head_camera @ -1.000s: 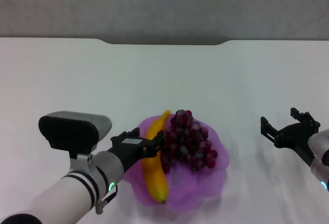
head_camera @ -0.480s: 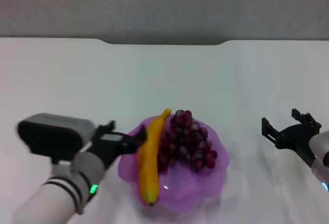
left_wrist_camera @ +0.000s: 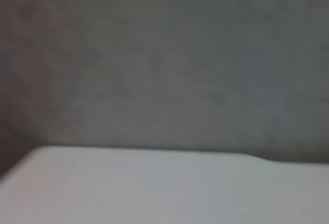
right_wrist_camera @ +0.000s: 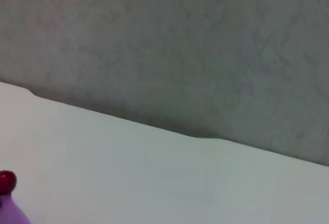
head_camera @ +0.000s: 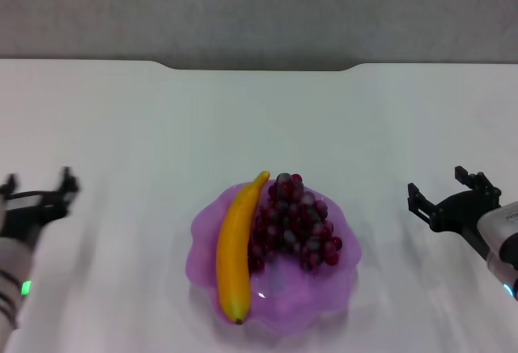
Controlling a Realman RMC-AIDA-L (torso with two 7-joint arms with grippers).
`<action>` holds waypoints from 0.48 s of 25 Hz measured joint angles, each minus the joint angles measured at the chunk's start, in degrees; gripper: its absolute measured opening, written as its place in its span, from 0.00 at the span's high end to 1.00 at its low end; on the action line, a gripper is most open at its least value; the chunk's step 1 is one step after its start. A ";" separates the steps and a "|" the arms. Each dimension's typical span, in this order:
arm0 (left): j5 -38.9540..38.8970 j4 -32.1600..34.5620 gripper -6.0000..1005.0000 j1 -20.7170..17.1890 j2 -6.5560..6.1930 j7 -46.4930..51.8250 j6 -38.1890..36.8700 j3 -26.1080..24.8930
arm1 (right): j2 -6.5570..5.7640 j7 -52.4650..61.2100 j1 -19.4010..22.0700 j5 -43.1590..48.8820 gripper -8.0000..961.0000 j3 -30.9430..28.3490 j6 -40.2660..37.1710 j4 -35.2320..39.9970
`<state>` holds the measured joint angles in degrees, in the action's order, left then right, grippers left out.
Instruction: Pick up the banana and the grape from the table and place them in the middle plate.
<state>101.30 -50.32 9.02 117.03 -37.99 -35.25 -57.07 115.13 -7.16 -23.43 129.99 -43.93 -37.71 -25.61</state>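
You have a white bench (head_camera: pixel 259 126) under a grey wall. The plate (head_camera: pixel 324 296) holds the banana (head_camera: pixel 235 252) on its left half, touching the grapes (head_camera: pixel 295 222) beside it. Left pincer (head_camera: pixel 36 195) sits well left of the plate, released; right pincer (head_camera: pixel 449 195) well right, released too.

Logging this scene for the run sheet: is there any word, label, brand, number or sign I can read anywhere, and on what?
None: no text shows in any view.
Banana, grape, middle plate, table: no markings.
Left pincer and right pincer: no readable label.
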 joint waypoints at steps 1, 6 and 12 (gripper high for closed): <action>2.74 2.20 0.18 0.05 0.00 3.74 -2.30 -0.09 | 0.01 -0.12 -0.07 0.00 0.11 0.04 -0.29 -0.01; 19.50 17.46 0.18 1.07 0.22 30.65 -15.57 0.55 | 0.06 -0.16 -0.20 0.01 0.11 0.51 -2.13 -0.14; 29.91 30.76 0.18 3.45 0.26 47.83 -23.00 0.86 | 0.07 -0.67 -0.18 0.80 0.11 3.23 -4.91 0.31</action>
<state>131.21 -19.56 12.46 117.29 9.84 -58.25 -56.21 115.20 -7.83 -23.61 130.78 -40.70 -42.62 -25.30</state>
